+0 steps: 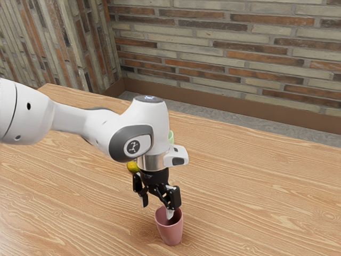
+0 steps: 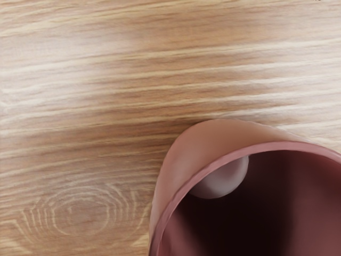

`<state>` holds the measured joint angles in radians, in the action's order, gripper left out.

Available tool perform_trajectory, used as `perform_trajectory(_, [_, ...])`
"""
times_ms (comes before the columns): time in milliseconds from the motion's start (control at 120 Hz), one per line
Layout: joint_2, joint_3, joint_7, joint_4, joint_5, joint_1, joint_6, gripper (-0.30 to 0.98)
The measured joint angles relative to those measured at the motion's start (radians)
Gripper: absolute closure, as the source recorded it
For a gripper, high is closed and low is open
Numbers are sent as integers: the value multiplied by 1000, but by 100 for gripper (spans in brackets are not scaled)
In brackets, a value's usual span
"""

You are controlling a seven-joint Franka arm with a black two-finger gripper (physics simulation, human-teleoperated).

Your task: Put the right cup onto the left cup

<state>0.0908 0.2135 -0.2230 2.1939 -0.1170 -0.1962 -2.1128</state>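
Wood-grained table [image 1: 256, 208] bears every item noted. Nearest is the pink cup [image 1: 170, 233], judged to be the right cup of the task: upright, mouth upward, a stance that leaves its rim accessible from above. The gripper [image 1: 157, 210] is over the pink cup's rim, fingers spread and gripping nothing. One finger enters the mouth; the other hangs outside, clear of the wall. Such a straddle presumably serves to pinch the wall while leaving the base free for stacking. Step in hand: alignment for the grasp; stacking outstanding. Risk: closing off-centre may tip or drag the cup, so both fingers should flank the wall first.

Beyond the pink cup, a yellow object [image 1: 132, 167] is partly hidden by the gripper. Farther beyond it, behind the arm [image 1: 85, 122], a pale green item [image 1: 171, 137] is probably the left cup, the intended support. Farthest: brick wall [image 1: 240, 53].
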Motion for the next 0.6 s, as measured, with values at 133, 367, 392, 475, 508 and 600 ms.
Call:
perform_trajectory(133, [12,0,0,-1,0,0,-9,2])
perform_trajectory(367, [32,0,-1,-1,0,0,-16,3])
perform_trajectory(392, [34,0,-1,-1,-1,0,-17,4])
perform_trajectory(475, [37,0,-3,-1,-1,-1,-18,8])
perform_trajectory(508, [37,0,-5,-1,-1,-1,-18,11])
perform_trajectory(600, [38,0,-9,-1,-1,-2,-18,20])
